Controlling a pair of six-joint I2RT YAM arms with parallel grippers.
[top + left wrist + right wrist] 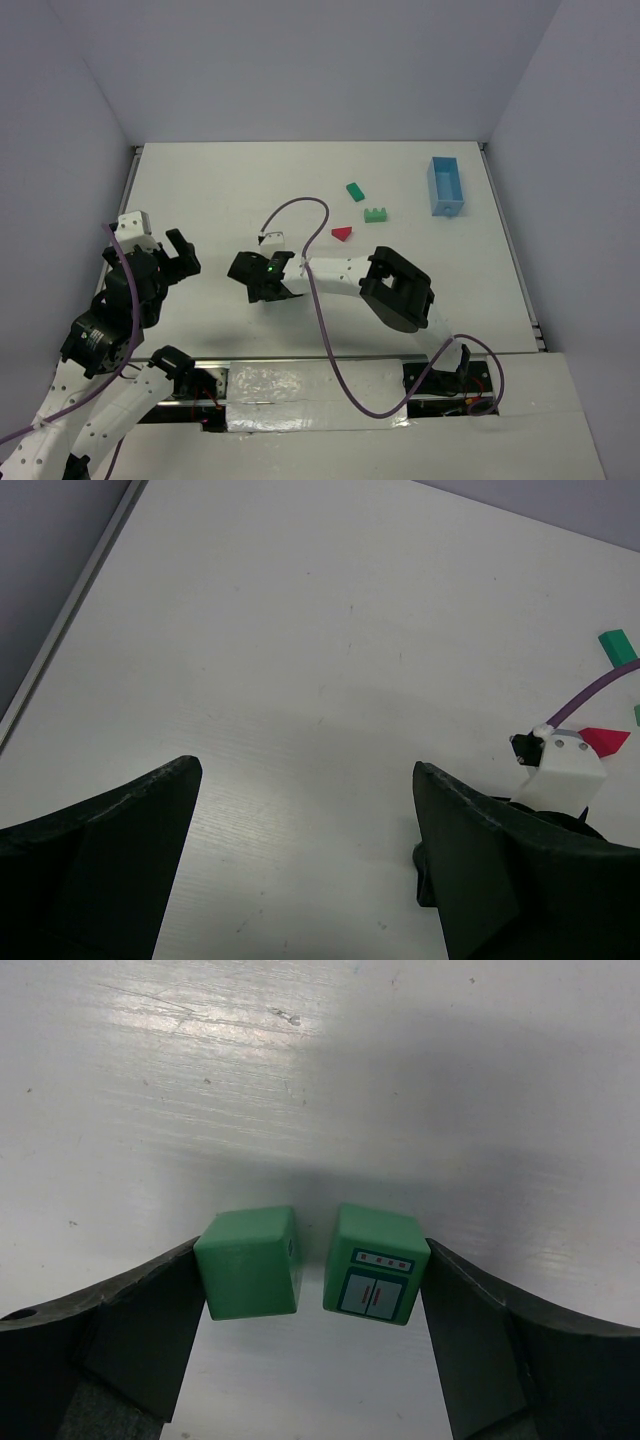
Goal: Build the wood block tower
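bracketing two small green blocks with the right gripper (312, 1295), jaws spread wide and clamping nothing: a plain green cube (248, 1263) touching one finger, a green cube with a painted door (375, 1263) touching the other, a narrow gap lying between the two, both resting on the table (220, 190). lying farther out, near but apart from one another: a red triangular block (342, 233), a notched green block (377, 213) and a flat green block (354, 190). hiding both cubes under the right gripper in the top view; cutting off the notched green block at the frame edge in the left wrist view. holding the left gripper (185, 255) over the table at the left, jaws fully spread, gripping nothing. working near mid-table, well apart from the left rail (70, 610) and from the light blue box (445, 186) at the far right.
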